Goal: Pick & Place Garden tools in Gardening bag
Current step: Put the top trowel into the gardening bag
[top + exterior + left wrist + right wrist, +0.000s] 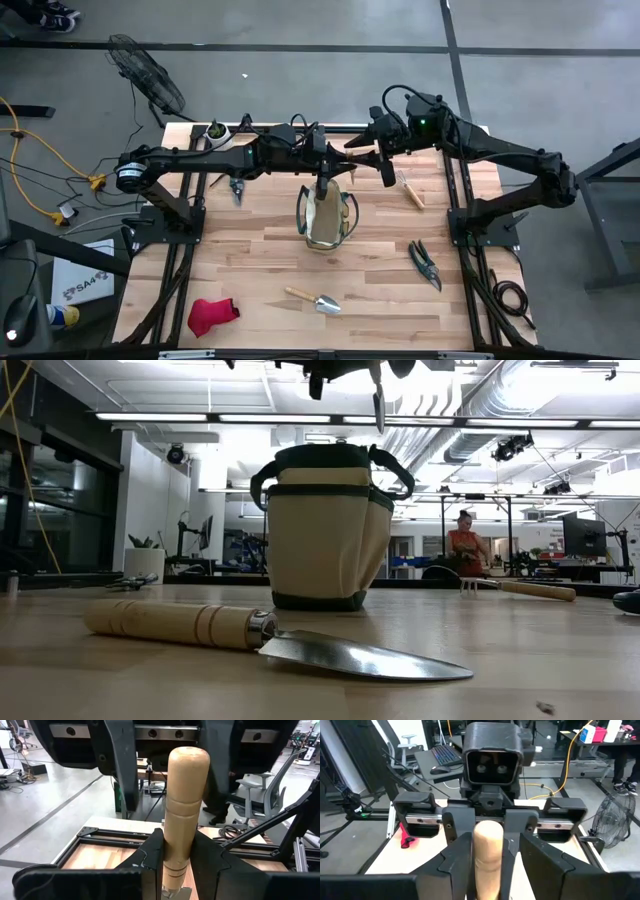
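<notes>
My left gripper (322, 183) is shut on a wood-handled tool (186, 805) above the tan, green-trimmed gardening bag (326, 218). In the low view the tool's narrow metal blade (379, 408) hangs just above the bag's open top (322, 455). My right gripper (372, 160) is open, level with the left gripper and facing it, with the tool's handle between its open fingers. The right wrist view shows the left gripper (487, 845) shut around the handle. The bag stands upright on its base on the table. My left gripper pinches the wooden handle's lower part (175, 867), just above the metal collar, between its two fingers. The fingers come level from the table's left and lie across the handle. The tool is upright, rounded handle end up and blade down, clear of the bag and table.
A wood-handled trowel (313, 300) and a red glove (212, 314) lie near the front edge. A wood-handled fork (410, 190) and pruning shears (425, 262) lie to the right. Other shears (236, 188) lie at the left. A white pot (214, 130) stands at the far left corner.
</notes>
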{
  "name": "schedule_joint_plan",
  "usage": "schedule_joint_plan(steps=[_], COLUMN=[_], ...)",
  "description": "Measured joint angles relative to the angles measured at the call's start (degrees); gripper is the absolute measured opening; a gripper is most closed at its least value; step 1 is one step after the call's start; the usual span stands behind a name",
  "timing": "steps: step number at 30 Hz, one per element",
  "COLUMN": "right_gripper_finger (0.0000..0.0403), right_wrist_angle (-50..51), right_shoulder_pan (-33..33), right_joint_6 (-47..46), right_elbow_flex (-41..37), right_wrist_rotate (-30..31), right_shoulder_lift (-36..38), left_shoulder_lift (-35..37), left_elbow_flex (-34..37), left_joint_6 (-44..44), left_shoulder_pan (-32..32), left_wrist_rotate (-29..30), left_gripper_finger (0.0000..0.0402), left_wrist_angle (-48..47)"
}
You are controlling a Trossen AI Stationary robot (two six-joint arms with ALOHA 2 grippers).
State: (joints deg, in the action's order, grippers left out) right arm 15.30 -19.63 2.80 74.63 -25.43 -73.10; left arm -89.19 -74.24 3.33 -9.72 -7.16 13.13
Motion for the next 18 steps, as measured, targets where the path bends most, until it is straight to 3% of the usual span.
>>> schedule_joint_plan(steps=[12,18], right_gripper_finger=[0.0155,0.0106], right_wrist_angle=[0.8,0.7], right_shoulder_pan=[0.2,0.2], right_joint_6=[0.0,0.0], right_elbow_flex=[0.0,0.0], right_wrist_rotate=[-0.5,-2.1], right_shoulder_lift=[0.1,0.1], left_shoulder_lift=[0.0,0.0], left_elbow_flex=[0.0,0.0], left_joint_6=[0.0,0.0], left_shoulder_pan=[0.0,0.0], left_wrist_rotate=[0.0,0.0], left_gripper_finger=[0.0061,0.0061], left_wrist_angle=[-0.2,-0.7])
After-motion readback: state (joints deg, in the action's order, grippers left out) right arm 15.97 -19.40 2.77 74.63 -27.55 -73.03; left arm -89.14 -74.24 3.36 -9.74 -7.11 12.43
